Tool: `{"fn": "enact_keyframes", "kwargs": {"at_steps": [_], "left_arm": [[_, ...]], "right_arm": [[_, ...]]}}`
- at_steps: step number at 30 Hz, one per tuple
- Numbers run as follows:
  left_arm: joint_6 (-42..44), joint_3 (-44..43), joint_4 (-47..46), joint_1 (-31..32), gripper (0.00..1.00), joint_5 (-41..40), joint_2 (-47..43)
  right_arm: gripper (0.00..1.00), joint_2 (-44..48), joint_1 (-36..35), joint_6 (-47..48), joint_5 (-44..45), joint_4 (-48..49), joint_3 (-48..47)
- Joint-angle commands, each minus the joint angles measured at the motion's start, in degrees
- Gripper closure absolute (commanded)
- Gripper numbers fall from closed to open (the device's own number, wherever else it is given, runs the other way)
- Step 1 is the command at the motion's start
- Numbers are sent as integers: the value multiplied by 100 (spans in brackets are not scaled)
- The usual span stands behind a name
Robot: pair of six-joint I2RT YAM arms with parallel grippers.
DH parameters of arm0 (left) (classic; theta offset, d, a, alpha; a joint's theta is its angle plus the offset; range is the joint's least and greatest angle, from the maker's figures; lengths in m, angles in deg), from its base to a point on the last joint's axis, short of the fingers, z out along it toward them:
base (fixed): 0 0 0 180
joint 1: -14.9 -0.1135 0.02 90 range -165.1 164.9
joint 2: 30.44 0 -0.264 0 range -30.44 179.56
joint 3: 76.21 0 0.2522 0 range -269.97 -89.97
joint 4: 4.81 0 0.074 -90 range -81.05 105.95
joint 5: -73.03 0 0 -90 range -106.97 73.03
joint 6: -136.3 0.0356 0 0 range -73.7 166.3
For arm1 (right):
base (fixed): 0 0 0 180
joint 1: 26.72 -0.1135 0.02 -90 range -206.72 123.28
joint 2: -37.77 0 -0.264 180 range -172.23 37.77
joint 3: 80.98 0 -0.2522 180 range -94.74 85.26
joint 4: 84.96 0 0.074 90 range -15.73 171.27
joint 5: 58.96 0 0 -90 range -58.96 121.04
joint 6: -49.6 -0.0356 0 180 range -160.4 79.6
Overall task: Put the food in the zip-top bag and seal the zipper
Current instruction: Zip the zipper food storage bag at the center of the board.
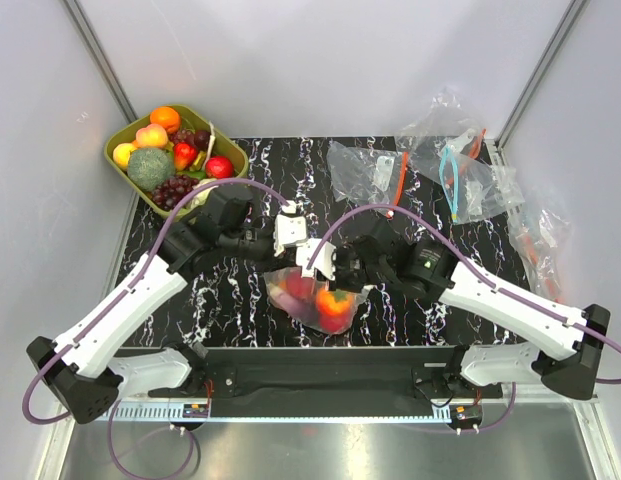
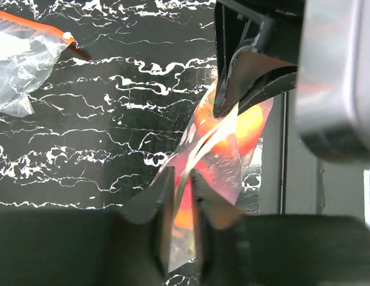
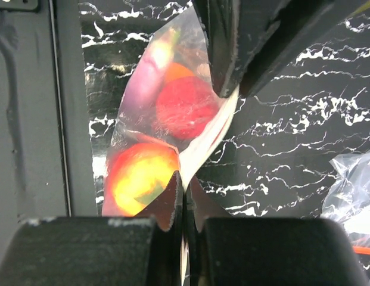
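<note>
The zip-top bag [image 1: 315, 300] hangs between my two grippers near the table's front middle. It holds food: an orange-yellow fruit [image 3: 140, 179], a red piece [image 3: 187, 107] and a purple piece [image 3: 150, 77]. My left gripper [image 1: 295, 250] is shut on the bag's top edge, the zipper strip [image 2: 183, 179] running between its fingers. My right gripper [image 1: 325, 272] is shut tight on the same edge [image 3: 202, 143], a short way along. In each wrist view the other gripper shows at the top, pinching the strip. More food lies in the tub at the back left.
An olive-green tub [image 1: 117, 162] with several fruits and a broccoli stands at the back left. Clear undotted bags with orange and blue strips [image 1: 460, 175] lie at the back right; one shows in the left wrist view [image 2: 24, 53]. The table's front rail [image 1: 320, 360] lies just below the bag.
</note>
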Motion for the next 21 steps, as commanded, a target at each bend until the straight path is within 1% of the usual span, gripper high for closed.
{"fn": "enact_keyframes", "kwargs": {"at_steps": [1, 2, 3, 4, 5, 6, 9, 10, 12, 13, 16, 17, 20, 21], "left_arm": [[5, 95, -303, -7, 85, 75, -20], [-4, 130, -303, 2, 89, 84, -20], [-13, 148, -303, 2, 97, 84, -28], [-31, 166, -312, 2, 100, 49, -54], [-39, 183, -329, 2, 100, 23, -81], [-74, 262, -416, -7, 100, -4, -151], [-206, 315, -549, 2, 100, -92, -257], [-337, 315, -575, 2, 100, -196, -266], [-435, 359, -637, 2, 100, -328, -309], [-496, 377, -646, 2, 100, -416, -336], [-636, 569, -768, -7, 100, -531, -564], [-681, 648, -804, 2, 100, -540, -739], [-769, 973, -1006, 2, 100, -689, -1081], [-769, 1061, -1119, -7, 100, -768, -1153]], "right_arm": [[97, 284, -24, -71, 82, 636, 114], [96, 319, -15, -106, 108, 707, 158], [93, 372, -24, -141, 143, 864, 194], [92, 390, -24, -211, 256, 935, 281], [85, 425, -24, -264, 327, 1092, 308], [60, 503, -24, -369, 563, 1198, 352], [48, 740, -15, -563, 635, 1550, 598], [37, 811, 2, -712, 644, 1690, 755], [32, 1004, 20, -897, 793, 2085, 888], [26, 1057, 46, -1133, 889, 2192, 984], [20, 1207, 300, -1607, 777, 2298, 1038], [19, 1251, 580, -1731, 646, 2307, 1047], [15, 1417, 1056, -2189, -223, 2394, 1187], [15, 1471, 1344, -2381, -739, 2438, 1239]]}}
